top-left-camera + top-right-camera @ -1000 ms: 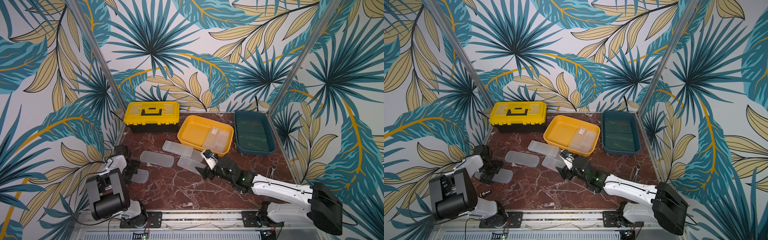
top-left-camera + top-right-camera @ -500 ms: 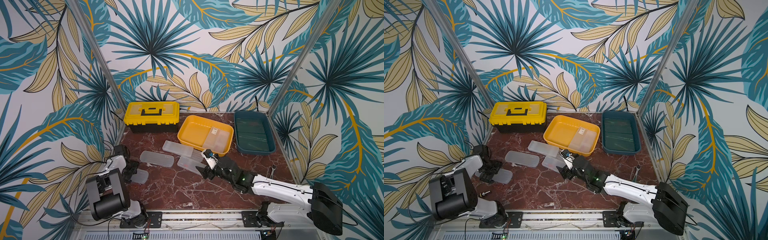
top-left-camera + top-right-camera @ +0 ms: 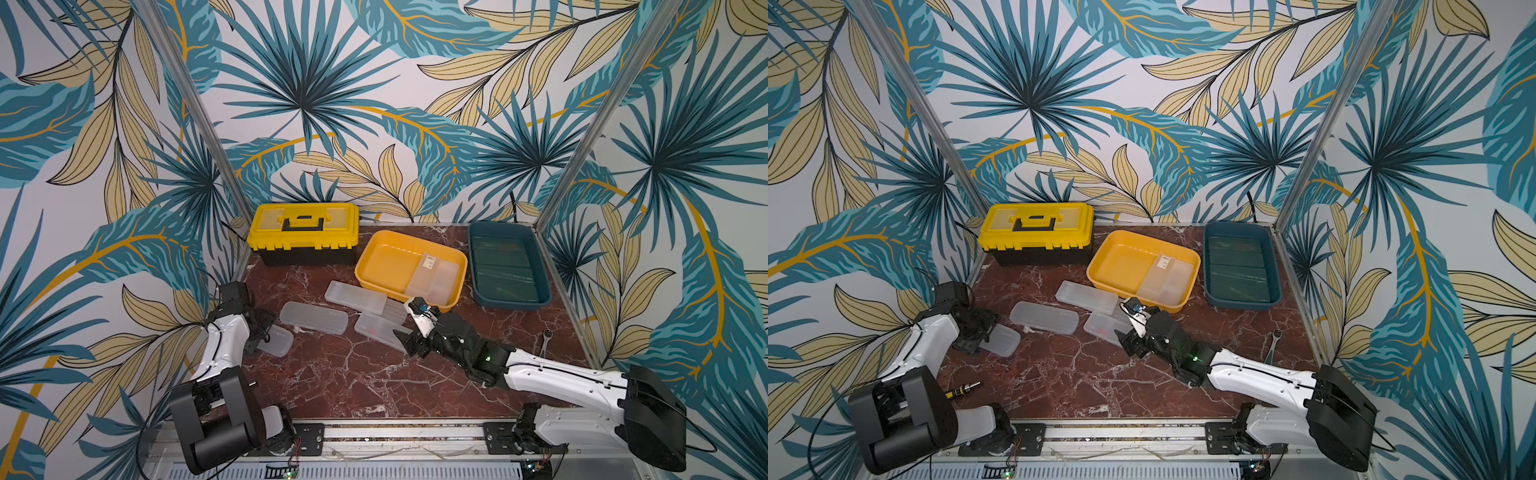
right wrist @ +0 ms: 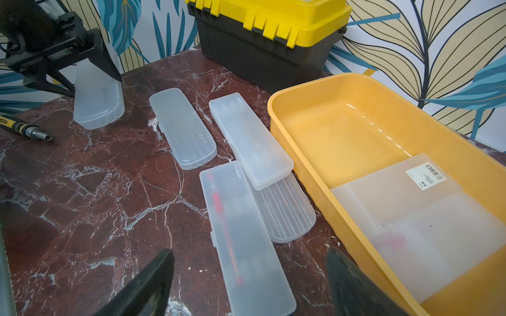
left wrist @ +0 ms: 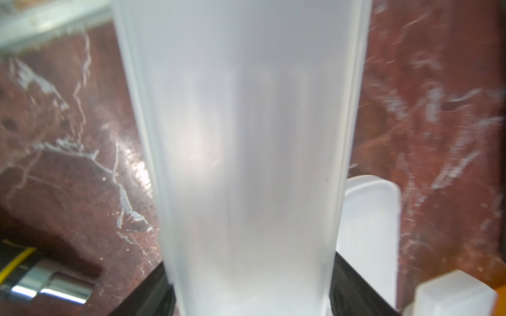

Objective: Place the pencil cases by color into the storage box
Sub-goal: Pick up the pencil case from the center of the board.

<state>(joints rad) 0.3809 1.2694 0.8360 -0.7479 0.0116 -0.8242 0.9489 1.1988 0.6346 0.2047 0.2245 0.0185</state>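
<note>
My left gripper (image 5: 252, 295) is shut across a frosted white pencil case (image 5: 246, 136) at the table's left edge. In the right wrist view that case (image 4: 97, 104) tilts, its free end down at the marble. My right gripper (image 4: 249, 284) stands open over the near end of a frosted case with a red pen inside (image 4: 243, 232). Three more frosted cases (image 3: 313, 318) (image 3: 355, 297) (image 3: 394, 311) lie mid-table. The yellow storage box (image 3: 374, 266) holds frosted cases, one with a barcode sticker (image 3: 430, 262). The teal box (image 3: 474, 266) holds dark green cases (image 3: 505, 270).
A yellow and black toolbox (image 3: 303, 232) stands at the back left. A screwdriver (image 3: 961, 390) lies near the left arm's base. A wrench (image 3: 545, 343) lies by the right wall, close to the right arm.
My left jaws have closed onto the frosted case at the left edge. The right arm and the other cases have not moved.
</note>
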